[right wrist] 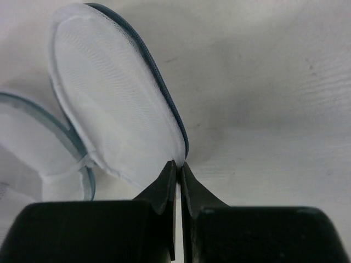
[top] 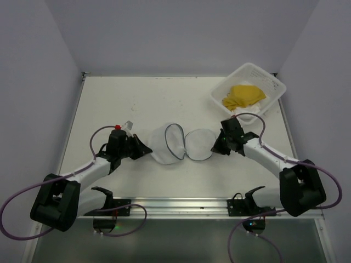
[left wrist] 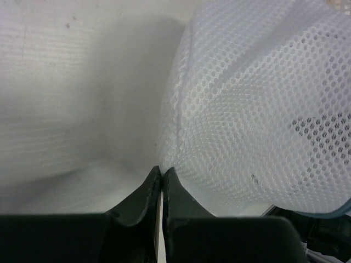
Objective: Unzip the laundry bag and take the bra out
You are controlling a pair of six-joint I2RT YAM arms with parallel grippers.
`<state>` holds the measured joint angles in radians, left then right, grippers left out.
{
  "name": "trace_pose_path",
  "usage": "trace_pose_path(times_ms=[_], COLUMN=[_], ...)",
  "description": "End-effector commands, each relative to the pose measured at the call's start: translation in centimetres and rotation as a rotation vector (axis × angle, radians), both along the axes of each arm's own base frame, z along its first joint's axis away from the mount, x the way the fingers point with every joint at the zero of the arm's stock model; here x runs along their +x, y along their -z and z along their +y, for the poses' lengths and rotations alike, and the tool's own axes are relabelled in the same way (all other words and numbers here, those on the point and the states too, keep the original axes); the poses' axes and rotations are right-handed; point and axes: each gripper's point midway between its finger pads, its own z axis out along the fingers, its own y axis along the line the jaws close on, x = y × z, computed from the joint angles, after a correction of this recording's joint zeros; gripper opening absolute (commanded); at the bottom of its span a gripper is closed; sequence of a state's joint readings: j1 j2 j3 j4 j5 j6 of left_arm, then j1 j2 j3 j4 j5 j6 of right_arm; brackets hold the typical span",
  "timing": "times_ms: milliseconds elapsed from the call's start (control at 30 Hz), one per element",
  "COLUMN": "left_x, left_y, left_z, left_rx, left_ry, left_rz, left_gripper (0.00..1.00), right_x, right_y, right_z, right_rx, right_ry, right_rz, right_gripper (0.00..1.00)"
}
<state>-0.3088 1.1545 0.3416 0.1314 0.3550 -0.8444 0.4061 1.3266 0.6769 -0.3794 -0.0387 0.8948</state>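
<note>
The white mesh laundry bag [top: 167, 143] lies unzipped at the table's middle, spread into two round halves with a dark zipper rim. My left gripper [top: 147, 149] is shut on the mesh edge of the left half [left wrist: 252, 98], the jaws pinched together [left wrist: 162, 170]. My right gripper [top: 217, 147] is shut on the rim of the right half [right wrist: 115, 93], which stands tilted up from the table, the jaws closed at its zipper edge [right wrist: 179, 163]. A yellow garment [top: 244, 96], seemingly the bra, lies in the white tub, outside the bag.
The white plastic tub [top: 274, 82] stands at the back right corner. Grey walls close in the table on the left, back and right. The arm bases and cables sit along the near edge.
</note>
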Motion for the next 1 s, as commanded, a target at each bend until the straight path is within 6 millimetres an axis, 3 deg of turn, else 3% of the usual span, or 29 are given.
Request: trace_pose_path(times_ms=[0,133,300,400,500,633,800,967], left_x=[2.1,3.9,4.5,4.6,4.7,4.4,3.6,2.4], left_y=[-2.0,-3.8,-3.8,-3.4,-2.8,-1.5,0.5,2.1], left_z=[-0.3,-2.0,-5.6,-7.3,-8.8,-10.1,-10.1,-9.2], left_rx=[0.029,0.030,0.005,-0.022,-0.029,-0.037,-0.046,-0.041], left_ry=[0.028,0.058,0.125,0.144,0.163,0.184,0.166,0.142], left_rz=[-0.074,-0.106,-0.073,-0.057,-0.036,-0.003,0.051,0.087], left_gripper=[0.00,0.00,0.00,0.00,0.00,0.00,0.00,0.00], right_x=[3.2,3.9,4.5,5.2,5.5,4.9,3.6,0.5], right_y=[-6.6,-10.7,-14.3,-15.9,-16.1,-15.2,-11.4,-7.5], right_z=[-1.7,-1.5,0.4,1.5,3.8,8.0,12.6,16.4], right_rx=[-0.163,-0.288,-0.400,-0.480,-0.535,-0.574,-0.676,-0.765], right_ry=[-0.061,-0.145,-0.262,-0.336,-0.442,-0.605,-0.829,-1.051], right_rz=[-0.192,-0.273,-0.358,-0.403,-0.427,-0.468,-0.459,-0.481], right_gripper=[0.00,0.00,0.00,0.00,0.00,0.00,0.00,0.00])
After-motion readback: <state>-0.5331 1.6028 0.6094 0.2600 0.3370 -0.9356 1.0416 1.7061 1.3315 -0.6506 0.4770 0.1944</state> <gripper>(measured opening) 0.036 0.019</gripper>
